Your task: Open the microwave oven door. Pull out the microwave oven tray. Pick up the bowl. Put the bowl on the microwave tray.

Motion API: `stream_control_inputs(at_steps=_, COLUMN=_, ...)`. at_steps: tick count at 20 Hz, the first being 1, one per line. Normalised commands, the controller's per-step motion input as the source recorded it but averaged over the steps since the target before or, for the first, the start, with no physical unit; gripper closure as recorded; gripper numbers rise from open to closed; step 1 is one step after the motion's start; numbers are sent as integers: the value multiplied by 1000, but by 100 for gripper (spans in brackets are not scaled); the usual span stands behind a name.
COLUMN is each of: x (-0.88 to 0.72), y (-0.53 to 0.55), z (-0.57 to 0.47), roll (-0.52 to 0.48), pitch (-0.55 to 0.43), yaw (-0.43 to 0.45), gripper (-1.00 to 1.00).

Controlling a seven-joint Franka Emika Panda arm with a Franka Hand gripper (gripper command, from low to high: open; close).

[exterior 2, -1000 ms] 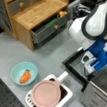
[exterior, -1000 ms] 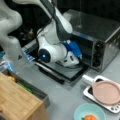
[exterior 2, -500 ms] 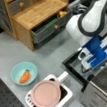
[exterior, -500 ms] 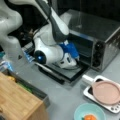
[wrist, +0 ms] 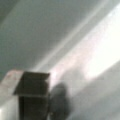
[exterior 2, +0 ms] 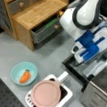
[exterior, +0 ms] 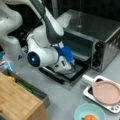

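Observation:
The silver microwave oven [exterior: 100,30] stands at a front view's upper right, its black knobs [exterior: 98,53] down its right front. The microwave oven door [exterior: 78,72] lies folded down flat in front of the cavity, and shows again in a front view [exterior 2: 92,68]. My gripper [exterior: 71,65] with blue parts hangs low over that door, close to its glass [exterior 2: 78,54]. In the wrist view, one dark finger [wrist: 32,95] stands just above pale reflective glass. The tray is partly drawn out of the dark cavity. The teal bowl [exterior 2: 24,73] holding an orange item [exterior: 88,115] sits on the table, away from the gripper.
A pink plate [exterior 2: 45,94] rests on a white tray [exterior 2: 64,93] between bowl and oven. A wooden drawer cabinet [exterior 2: 34,14] stands at a front view's top left, one drawer pulled out. The robot's white arm [exterior: 42,47] crowds the space left of the oven.
The gripper has shifted a little over the lowered door, away from the oven. Bowl, plate and white tray have stayed where they were.

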Motion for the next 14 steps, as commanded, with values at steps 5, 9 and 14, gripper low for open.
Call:
stream_control_inputs(at_steps=5, x=201, y=-288, z=34, roll=-47, pitch=13, yaw=169, gripper=100)
stream_control_inputs(at_steps=9, x=214, y=-269, z=43, roll=-76, pitch=25, yaw=167, gripper=100)
stream_control_inputs(at_steps=14, x=228, y=-258, z=43, roll=-97, pitch=29, yaw=164, gripper=100)
